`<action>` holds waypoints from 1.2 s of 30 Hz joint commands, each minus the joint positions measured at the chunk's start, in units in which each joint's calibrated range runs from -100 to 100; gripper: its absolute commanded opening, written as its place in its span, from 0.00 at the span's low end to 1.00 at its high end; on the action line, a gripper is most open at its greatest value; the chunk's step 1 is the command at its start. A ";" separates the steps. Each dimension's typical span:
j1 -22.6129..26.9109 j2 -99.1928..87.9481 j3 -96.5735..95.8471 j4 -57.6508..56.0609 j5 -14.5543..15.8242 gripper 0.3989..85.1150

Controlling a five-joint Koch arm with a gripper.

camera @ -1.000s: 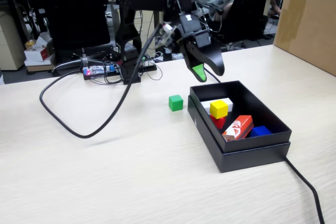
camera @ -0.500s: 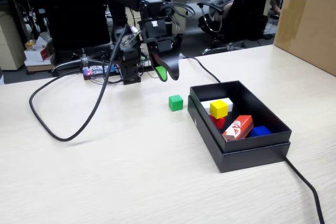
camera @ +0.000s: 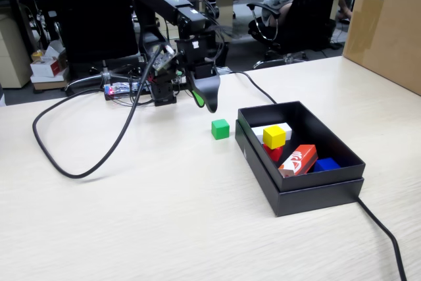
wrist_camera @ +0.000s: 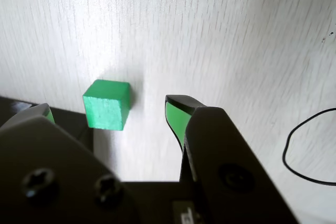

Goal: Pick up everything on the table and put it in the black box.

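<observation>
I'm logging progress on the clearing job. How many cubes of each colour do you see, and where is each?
Green cube: 1, on the table
Yellow cube: 1, in the black box
Red cube: 1, in the box, partly hidden under the yellow one
Total: 3 cubes

1. One green cube sits on the table.
2. One black box.
3. In the box: one yellow cube, one red cube, one white block, one orange carton, one blue thing.
4. One brown carton.

one cube on the table just left of the box, gripper above-left
</observation>
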 commanded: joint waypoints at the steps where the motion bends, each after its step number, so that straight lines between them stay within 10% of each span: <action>1: 0.05 3.06 5.90 1.74 0.49 0.52; 36: 0.78 26.93 11.98 5.80 0.98 0.53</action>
